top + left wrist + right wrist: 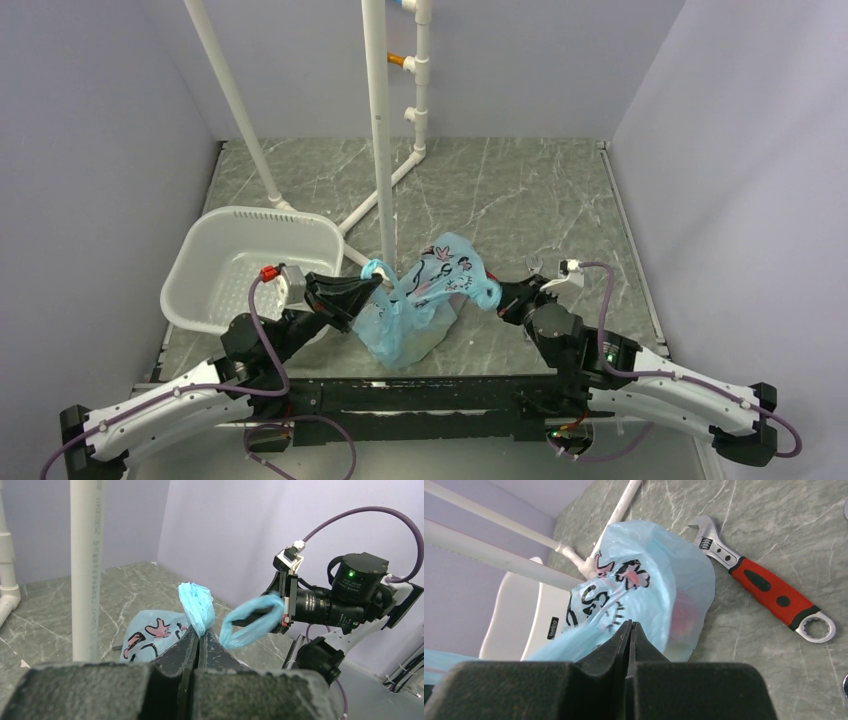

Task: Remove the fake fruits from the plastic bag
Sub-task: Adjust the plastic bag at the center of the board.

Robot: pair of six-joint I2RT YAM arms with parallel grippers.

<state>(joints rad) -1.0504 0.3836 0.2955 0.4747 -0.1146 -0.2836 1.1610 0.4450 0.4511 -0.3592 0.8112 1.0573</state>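
Black arm bases line the near edge of the marble-patterned table (540,190) in the overhead view, with the plastic bag (425,305) strung between them just in front. Left gripper (374,283) is clamped on one loop handle and right gripper (498,296) is poked, shut, through the other, so the light-blue film hangs in a sag between the two, its bottom on the tabletop. A white perforated basket (250,215) sits to the left, just behind the left arm. A white pipe frame (380,150) stands directly behind the bag, one upright rising past its top edge.

From the left wrist, the dark fingers meet tightly around a bunched twist of blue handle. Beyond, the right arm's claw pokes through the second handle, which loops out toward the camera. The pipe upright stands close on the left, blocking part of the table, and the bag's pink-and-black print shows low between pipe and fingers.

From the right wrist, the fingers are likewise pressed together, but not on the film, which stretches away to the left. The bag's body bulges above them, and a reddish shape (684,622) shows through it; which fruit it is cannot be told. A red-handled wrench (774,592) lies flat on the table just right of the bag, apart from it.
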